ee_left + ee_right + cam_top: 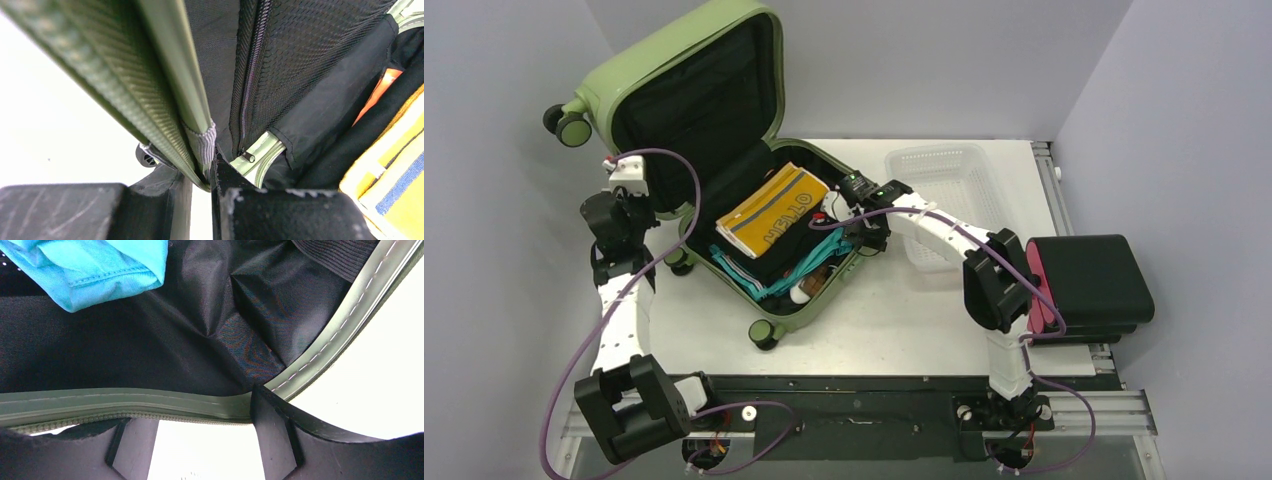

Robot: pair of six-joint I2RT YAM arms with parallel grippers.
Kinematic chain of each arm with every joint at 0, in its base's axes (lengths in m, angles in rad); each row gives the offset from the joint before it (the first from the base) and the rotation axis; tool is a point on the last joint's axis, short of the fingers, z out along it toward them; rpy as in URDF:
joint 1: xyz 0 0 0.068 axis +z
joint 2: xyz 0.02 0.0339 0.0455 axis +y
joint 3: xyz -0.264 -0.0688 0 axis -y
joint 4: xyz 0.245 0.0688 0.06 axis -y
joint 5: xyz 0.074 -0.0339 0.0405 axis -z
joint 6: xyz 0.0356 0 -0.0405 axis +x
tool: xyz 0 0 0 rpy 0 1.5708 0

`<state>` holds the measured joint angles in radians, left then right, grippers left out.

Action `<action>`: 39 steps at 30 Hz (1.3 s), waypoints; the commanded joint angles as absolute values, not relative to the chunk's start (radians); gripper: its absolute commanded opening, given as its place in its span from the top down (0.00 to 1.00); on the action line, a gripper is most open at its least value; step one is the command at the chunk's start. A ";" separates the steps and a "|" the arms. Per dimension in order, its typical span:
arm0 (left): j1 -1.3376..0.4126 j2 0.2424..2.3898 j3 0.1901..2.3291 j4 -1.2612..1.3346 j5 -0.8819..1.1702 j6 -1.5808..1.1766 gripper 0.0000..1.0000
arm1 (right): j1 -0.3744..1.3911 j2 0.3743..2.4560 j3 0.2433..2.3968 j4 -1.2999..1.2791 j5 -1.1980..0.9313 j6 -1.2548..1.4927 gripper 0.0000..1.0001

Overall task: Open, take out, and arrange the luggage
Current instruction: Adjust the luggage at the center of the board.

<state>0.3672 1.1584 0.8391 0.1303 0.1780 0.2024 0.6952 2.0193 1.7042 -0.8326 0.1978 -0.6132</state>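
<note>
Left tool (207,185) pinches the raised lid's rim of the olive-green suitcase (639,70), which lies open on the tabletop (894,320) between both tools. Right tool (200,440) stands spread open at the lower shell's rim, a turquoise garment (100,265) lying just beyond it inside the case.

white table (904,330), nothing fancy: open olive luggage (624,75) at 10 o'clock, white mesh basket (944,165) at 1, black case (1094,280) at 3, by edge

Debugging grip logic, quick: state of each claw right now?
Left claw: closed on the luggage lid edge.
Right claw: open, by the luggage rim.
</note>
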 commanded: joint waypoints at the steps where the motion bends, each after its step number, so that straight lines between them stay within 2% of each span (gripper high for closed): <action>1: 0.353 1.118 0.821 0.011 0.225 0.174 1.00 | 0.632 1.887 1.783 -0.646 0.397 -0.181 0.39; 6: 0.352 1.145 0.814 0.013 0.220 0.173 1.00 | 0.625 1.839 1.782 -0.620 0.366 -0.166 0.39; 16: 0.352 1.115 0.774 -0.072 0.226 0.193 1.00 | 0.618 1.984 1.862 -0.447 0.642 -0.309 0.39; 19: 0.353 1.084 0.768 -0.126 0.214 0.198 1.00 | 0.622 2.005 1.923 -0.416 0.668 -0.344 0.39; 21: 0.351 1.070 0.765 -0.152 0.208 0.200 1.00 | 0.621 2.004 1.998 -0.482 0.645 -0.306 0.39; 23: 0.351 1.058 0.761 -0.167 0.206 0.201 1.00 | 0.616 1.984 2.053 -0.590 0.585 -0.218 0.39; 26: 0.351 1.047 0.759 -0.171 0.206 0.200 1.00 | 0.596 1.910 2.046 -0.737 0.357 -0.001 0.39; 28: 0.352 1.047 0.768 -0.175 0.205 0.197 1.00 | 0.581 1.846 1.941 -0.746 0.205 0.096 0.37; 31: 0.352 1.046 0.789 -0.190 0.198 0.196 1.00 | 0.577 1.782 1.746 -0.722 0.091 0.178 0.33; 39: 0.354 1.012 0.809 -0.242 0.170 0.205 1.00 | 0.557 1.755 1.568 -0.726 -0.114 0.324 0.32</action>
